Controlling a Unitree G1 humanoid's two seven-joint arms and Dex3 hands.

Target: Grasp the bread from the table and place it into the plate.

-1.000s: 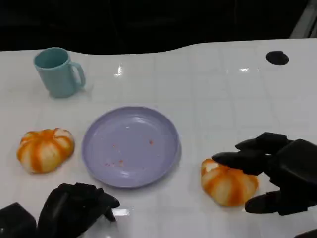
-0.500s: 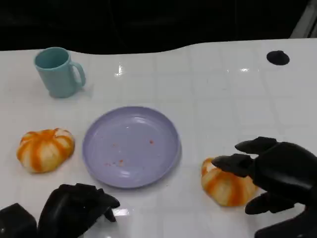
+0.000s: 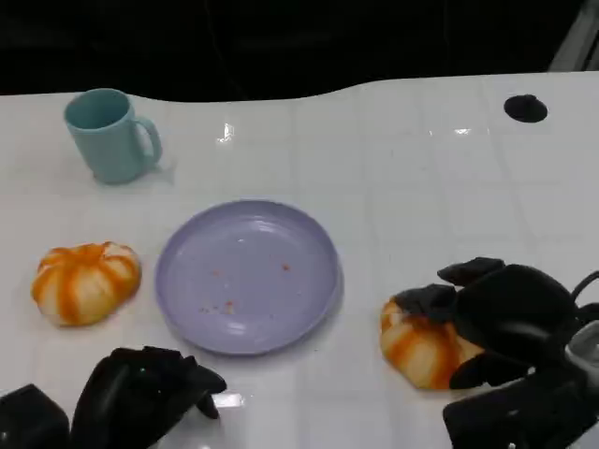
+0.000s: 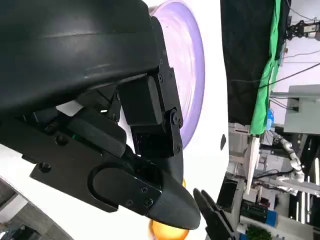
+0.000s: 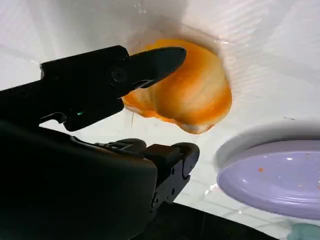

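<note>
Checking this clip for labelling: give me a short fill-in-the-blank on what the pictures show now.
1. The right hand is closing over a piece of ____.
2. The other bread lies on the table, to the ____ of the purple plate.
3. The mug is ____ in colour.

Missing words: bread; left; light blue

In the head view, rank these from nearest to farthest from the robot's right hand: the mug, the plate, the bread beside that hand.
1. Bread, right beside the right hand.
2. Plate, centre of the table.
3. Mug, far left corner.
</note>
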